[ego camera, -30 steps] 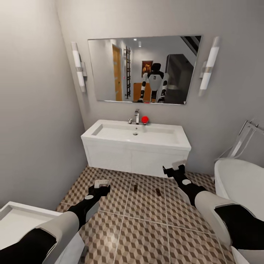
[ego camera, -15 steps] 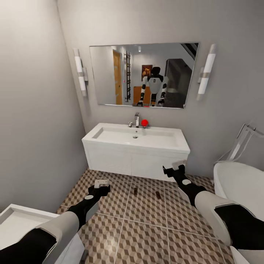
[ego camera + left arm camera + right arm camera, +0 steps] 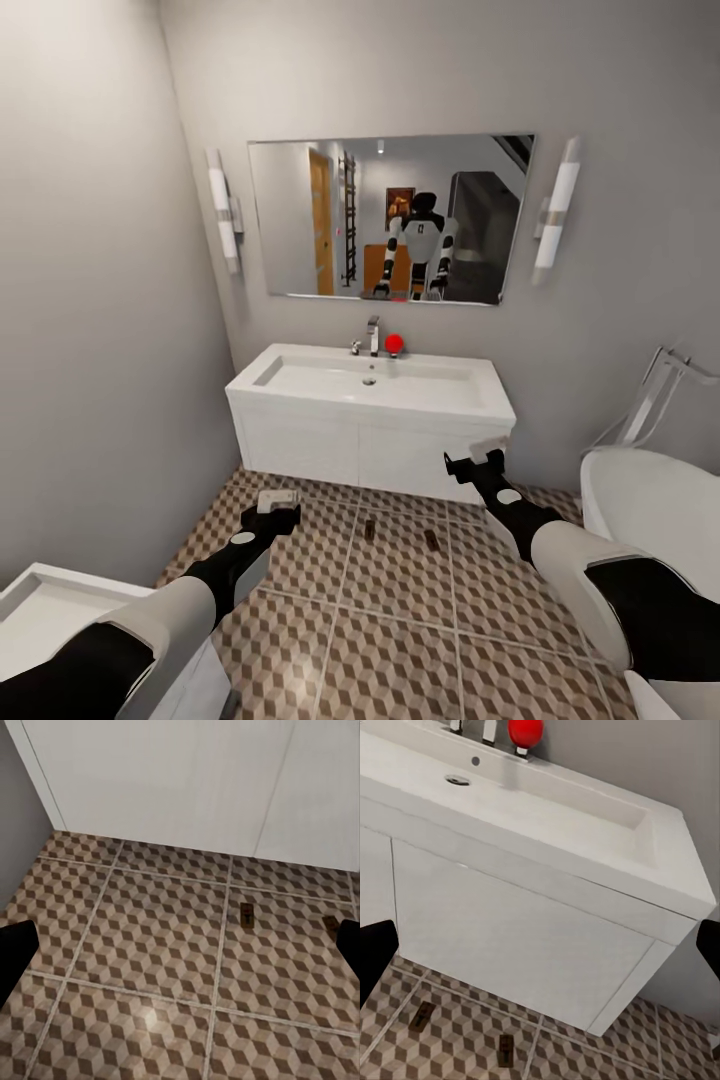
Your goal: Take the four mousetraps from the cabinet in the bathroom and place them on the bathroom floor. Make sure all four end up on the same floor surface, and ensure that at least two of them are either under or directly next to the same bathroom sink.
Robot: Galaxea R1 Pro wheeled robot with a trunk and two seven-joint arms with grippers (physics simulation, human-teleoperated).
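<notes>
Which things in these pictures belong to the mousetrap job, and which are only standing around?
Belong to the job:
- two mousetraps lying on the bathroom floor
- bathroom sink
- left gripper, open
- right gripper, open

Only standing around:
- mirror
- bathtub
- red object beside the tap
- two wall lamps

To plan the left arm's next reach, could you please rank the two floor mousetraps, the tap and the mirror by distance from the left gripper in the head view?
1. Left mousetrap, on the floor beside the left gripper.
2. Right mousetrap, further right.
3. Tap, on the sink.
4. Mirror, on the wall.
</notes>
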